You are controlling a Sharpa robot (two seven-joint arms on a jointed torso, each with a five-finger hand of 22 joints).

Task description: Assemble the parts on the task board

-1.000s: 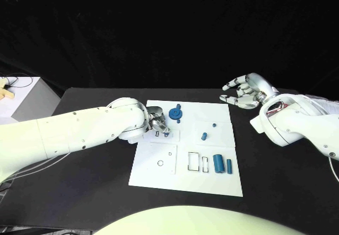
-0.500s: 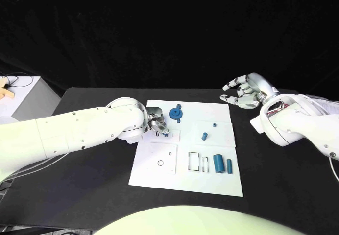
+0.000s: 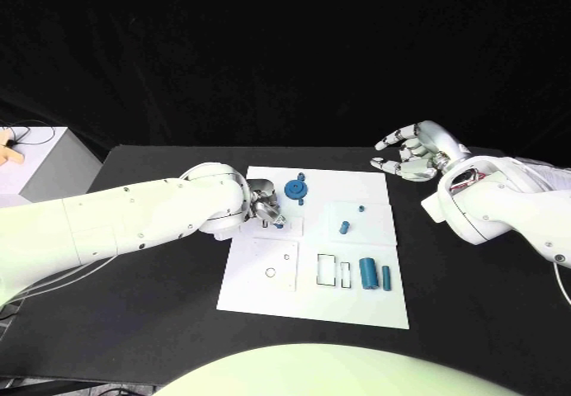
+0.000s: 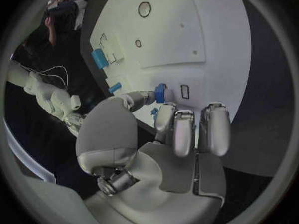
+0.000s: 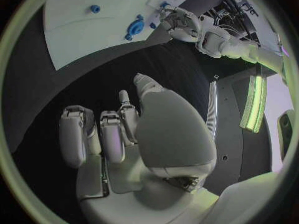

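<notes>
Little changed since a second ago: left hand still low over the far-left part of the white rectangular task board, fingers still pinching a small blue peg-like part against the thumb. Right hand still raised above the black worktop past the board's far right corner, fingers apart, holding nothing. Round blue disc part near the board's far edge, small blue knob part mid-board, two blue cylinder parts side by side toward the near edge.
</notes>
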